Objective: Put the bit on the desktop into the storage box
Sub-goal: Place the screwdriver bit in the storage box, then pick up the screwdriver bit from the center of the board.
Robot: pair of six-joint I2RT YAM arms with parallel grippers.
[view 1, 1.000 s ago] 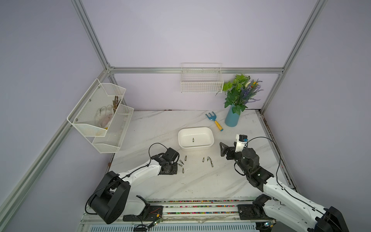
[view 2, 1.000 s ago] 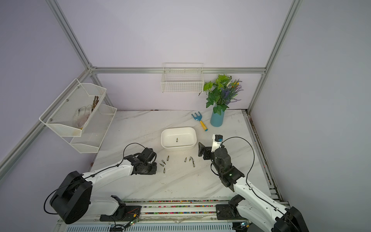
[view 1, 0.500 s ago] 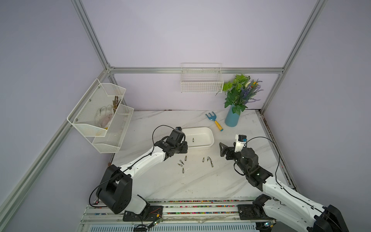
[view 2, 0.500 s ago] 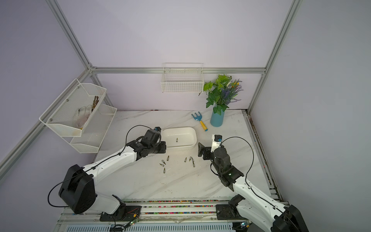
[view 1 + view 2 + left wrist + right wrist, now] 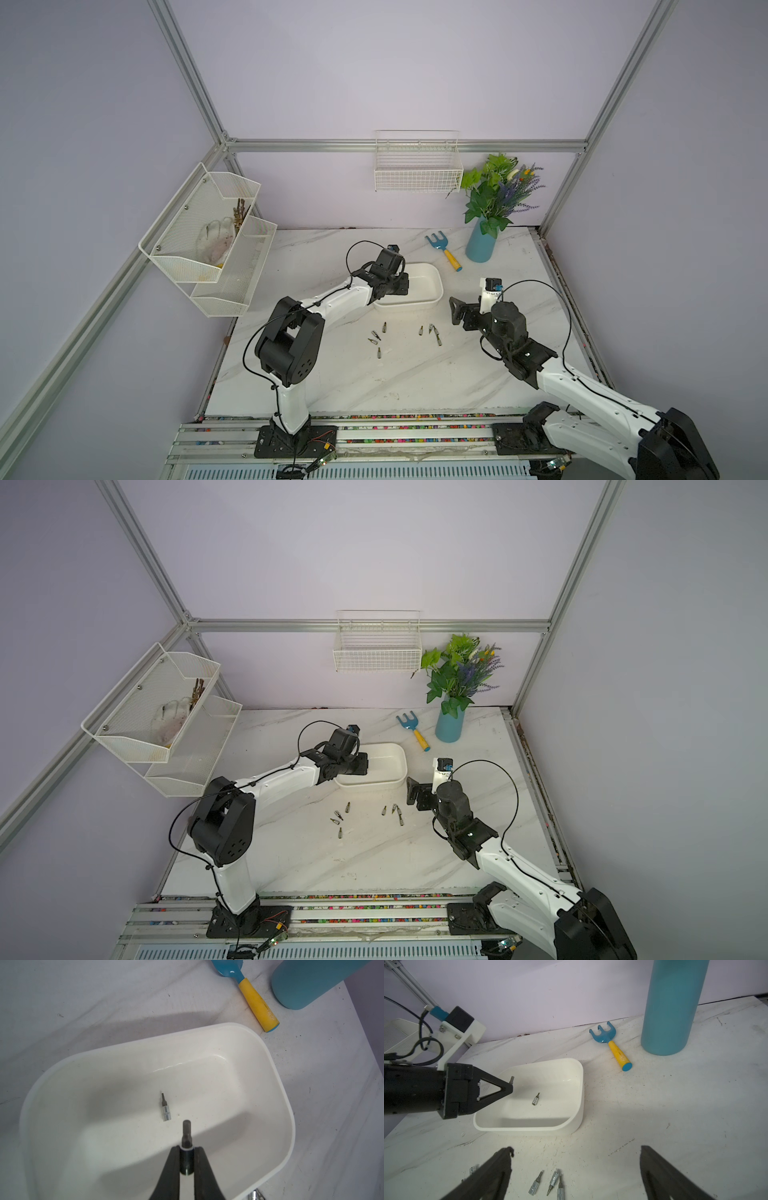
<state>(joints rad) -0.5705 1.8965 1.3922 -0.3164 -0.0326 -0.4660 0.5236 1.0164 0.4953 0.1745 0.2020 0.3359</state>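
The white storage box (image 5: 424,291) (image 5: 386,766) (image 5: 259,1084) (image 5: 571,1126) sits mid-table. My left gripper (image 5: 401,286) (image 5: 361,766) (image 5: 186,1149) (image 5: 511,1086) hovers over its left part, shut on a small dark bit (image 5: 186,1134) (image 5: 512,1079) that sticks out past the fingertips. Another bit (image 5: 165,1109) (image 5: 535,1100) lies on the box floor. Several loose bits lie on the desktop in front of the box, one cluster (image 5: 376,334) to the left and another (image 5: 434,332) (image 5: 554,1179) to the right. My right gripper (image 5: 455,311) (image 5: 413,791) (image 5: 576,1148) hangs open well above the desktop, to the right of the right cluster, holding nothing.
A blue rake with a yellow handle (image 5: 444,251) (image 5: 612,1047) and a blue vase of plants (image 5: 480,245) (image 5: 668,1012) stand behind the box to the right. A wire basket (image 5: 417,174) hangs on the back wall and mesh baskets (image 5: 208,232) on the left wall.
My left arm has lifted from the loose bits on the desktop and swung back over the storage box, shut the whole way. The right arm has stayed put, open.
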